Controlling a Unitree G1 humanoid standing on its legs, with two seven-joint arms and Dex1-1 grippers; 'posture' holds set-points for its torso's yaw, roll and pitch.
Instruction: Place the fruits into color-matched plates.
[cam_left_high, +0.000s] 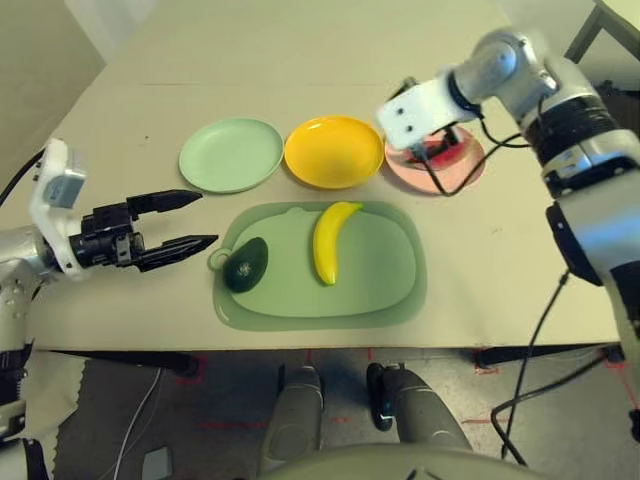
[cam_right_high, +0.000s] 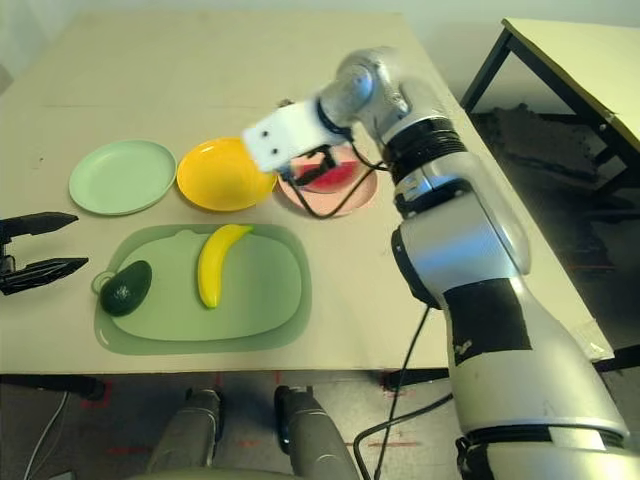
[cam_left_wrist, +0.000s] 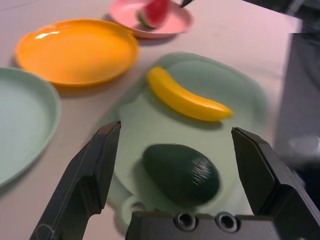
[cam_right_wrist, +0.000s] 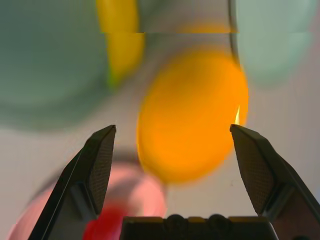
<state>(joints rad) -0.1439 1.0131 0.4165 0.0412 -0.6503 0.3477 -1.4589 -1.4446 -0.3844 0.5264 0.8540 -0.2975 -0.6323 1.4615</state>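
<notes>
Partly hidden by the right gripper (cam_right_wrist: 172, 145), open above it, watermelon (cam_left_wrist: 152, 12) lies in pink plate (cam_left_high: 462, 172); left gripper (cam_left_high: 190, 222) open, level, left of avocado (cam_left_high: 246, 265).

Soft, even light falls from above, with faint shadows on the table (cam_left_high: 300, 60). A small glare sits on the yellow plate (cam_left_wrist: 75, 50). The right wrist view is heavily blurred.

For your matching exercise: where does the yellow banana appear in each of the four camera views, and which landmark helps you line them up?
Left eye view: banana lies on the green mat, right of the avocado.
Right eye view: same place, on the mat.
Left wrist view: beyond the avocado, between the open fingers.
Right wrist view: a yellow blur at the upper edge, probably the banana.
Shared landmark: the yellow plate.
</notes>
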